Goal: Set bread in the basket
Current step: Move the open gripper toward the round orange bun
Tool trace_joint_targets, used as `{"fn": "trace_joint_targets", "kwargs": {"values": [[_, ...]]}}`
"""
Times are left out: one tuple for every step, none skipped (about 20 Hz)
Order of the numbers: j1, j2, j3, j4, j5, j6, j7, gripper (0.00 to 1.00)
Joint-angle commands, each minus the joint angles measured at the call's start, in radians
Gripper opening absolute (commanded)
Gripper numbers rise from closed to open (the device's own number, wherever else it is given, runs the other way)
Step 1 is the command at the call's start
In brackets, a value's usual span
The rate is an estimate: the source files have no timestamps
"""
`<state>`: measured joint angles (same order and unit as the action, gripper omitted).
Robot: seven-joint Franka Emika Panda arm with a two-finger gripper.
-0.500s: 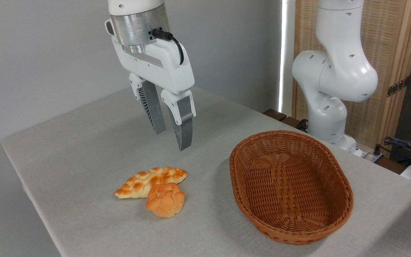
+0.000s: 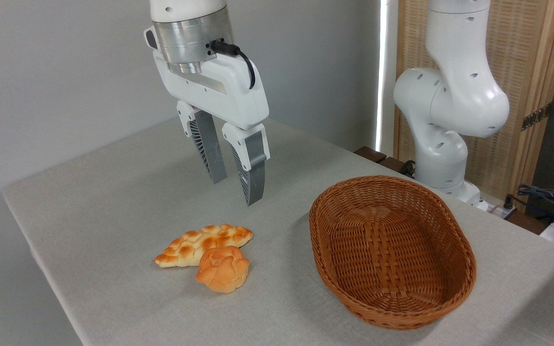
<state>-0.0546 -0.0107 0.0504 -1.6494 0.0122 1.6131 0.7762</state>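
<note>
The bread (image 2: 222, 269), a small round orange-golden bun with a knotted top, lies on the grey table near the front, leaning against a longer braided loaf (image 2: 202, 244). To its right stands the brown wicker basket (image 2: 392, 250), oval and with nothing in it. My gripper (image 2: 236, 189) hangs open above the table, behind and a little right of the bun and well clear of it. Nothing is between its grey fingers (image 2: 254, 178).
The table's left edge (image 2: 41, 259) runs close to the loaves. The arm's white base (image 2: 443, 144) stands behind the basket at the back right, with cables (image 2: 546, 197) at the far right.
The gripper has shifted slightly to the right. The bun, loaf and basket have not moved.
</note>
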Motion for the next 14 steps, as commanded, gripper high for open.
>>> {"fn": "trace_joint_targets", "kwargs": {"values": [[-0.002,-0.002,0.006,0.008,-0.023,-0.012,0.02,1.0],[-0.002,-0.002,0.006,0.008,-0.023,-0.01,0.02,1.0],[-0.002,-0.002,0.005,0.008,-0.023,-0.006,0.02,1.0],[-0.002,-0.002,0.002,0.006,-0.023,0.005,0.02,1.0],[-0.002,-0.002,-0.003,0.005,-0.023,0.013,0.02,1.0],[-0.002,-0.002,-0.004,0.005,-0.024,0.021,0.02,1.0],[-0.002,0.0,-0.004,0.005,-0.035,0.039,0.018,1.0],[-0.002,-0.002,-0.009,0.002,-0.058,0.053,0.018,1.0],[0.004,-0.002,-0.014,-0.01,-0.073,0.054,0.018,1.0],[0.006,-0.002,-0.032,-0.016,-0.081,0.057,0.017,1.0],[0.007,-0.002,-0.056,-0.026,-0.089,0.059,0.008,1.0],[0.007,0.0,-0.075,-0.042,-0.098,0.067,0.005,1.0],[0.007,0.0,-0.093,-0.061,-0.106,0.08,-0.001,1.0],[0.007,-0.002,-0.11,-0.082,-0.112,0.097,-0.017,1.0]]}}
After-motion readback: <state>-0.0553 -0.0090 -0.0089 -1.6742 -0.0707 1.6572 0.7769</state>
